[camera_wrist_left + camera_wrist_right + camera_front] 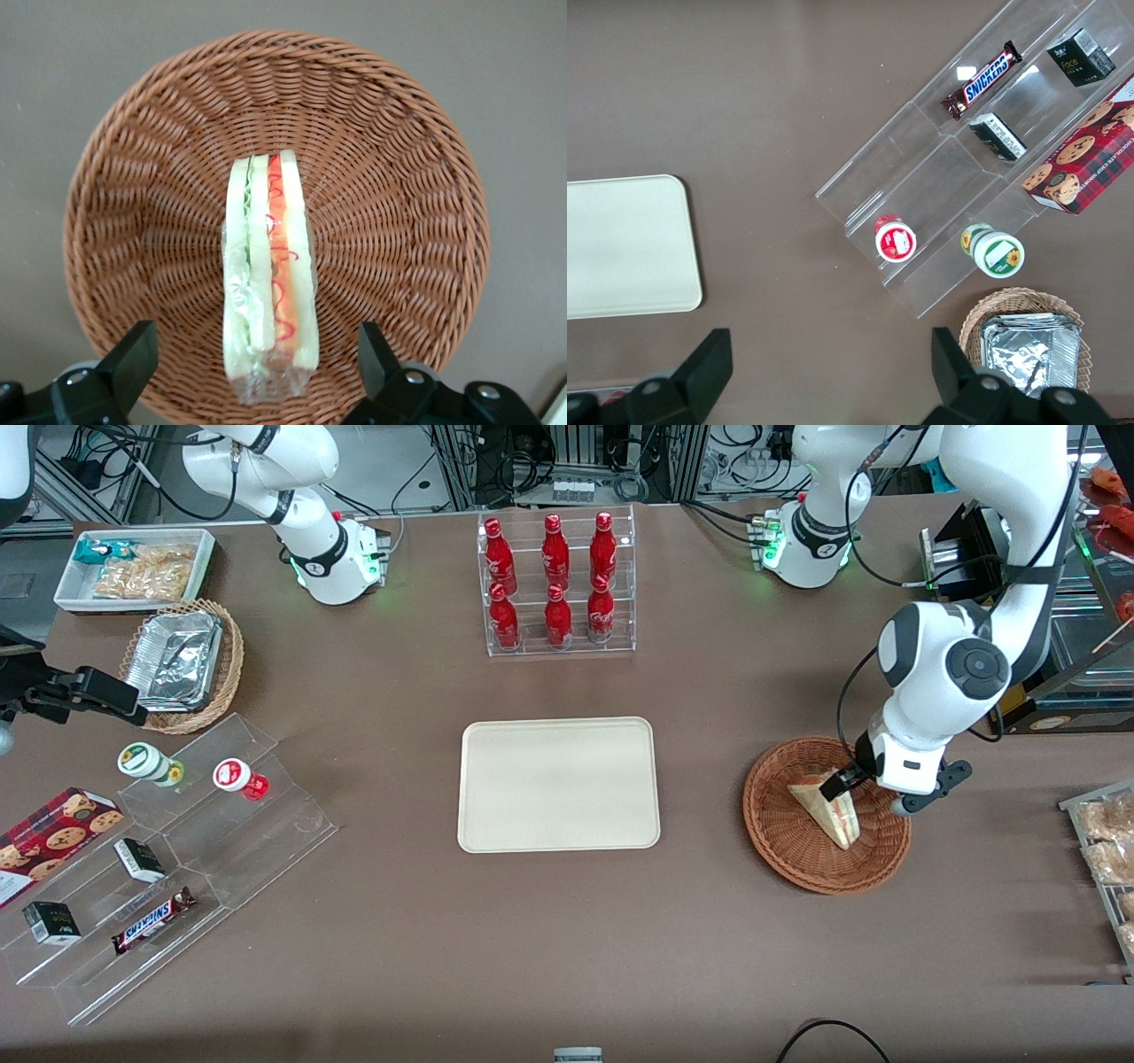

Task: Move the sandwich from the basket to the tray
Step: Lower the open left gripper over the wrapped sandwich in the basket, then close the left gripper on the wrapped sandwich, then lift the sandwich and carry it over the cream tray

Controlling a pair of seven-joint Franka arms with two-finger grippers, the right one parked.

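Sandwich [828, 815]: you will find it lying in the reddish-brown wicker basket [780, 837], toward the working arm's end of the table. In the wrist view the sandwich [268, 279] stands on edge across the basket [390, 177] floor, its cut face up, showing pale bread with green, orange and red layers under clear wrap.

Gripper [873, 790]: positioned directly above the sandwich, over the part of the basket farther from the front camera. Its fingers [133, 359] are spread wide, one on each side of the wedge, and neither appears to touch it; how high they sit above the basket floor is hard to judge from the front view.

Tray [558, 784]: cream-coloured, flat on the table at its middle, well apart from the basket, with nothing on it.

Farther from the front camera than the tray, note the clear rack of red bottles [556, 580].
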